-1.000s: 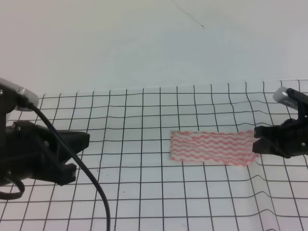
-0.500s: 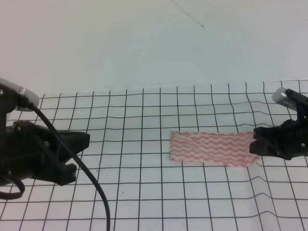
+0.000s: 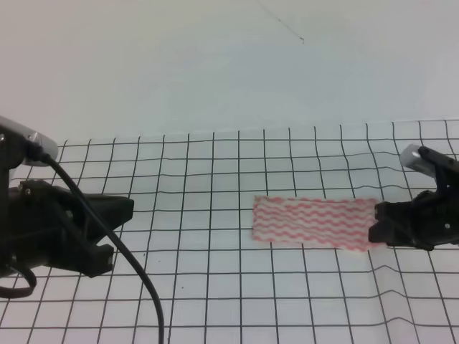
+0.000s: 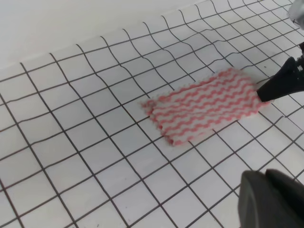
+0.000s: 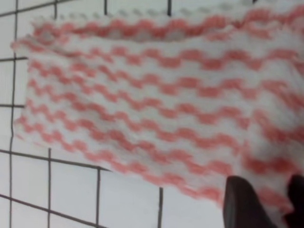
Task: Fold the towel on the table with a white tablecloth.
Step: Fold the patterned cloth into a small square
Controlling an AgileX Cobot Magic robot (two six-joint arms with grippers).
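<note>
The right hand meets the striped towel at its right end, apparently gripping it.

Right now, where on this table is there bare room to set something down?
Bare white tablecloth lies between the left gripper and the towel, behind the towel toward the wall, and in front of it. It is crowded only at the towel's right end, where the right gripper sits.

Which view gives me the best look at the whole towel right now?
The left wrist view: the towel lies whole and unblocked, with the right gripper at its far end. The exterior high view shows it small and foreshortened. The right wrist view fills with stripes, blurred, with its right end cropped.
</note>
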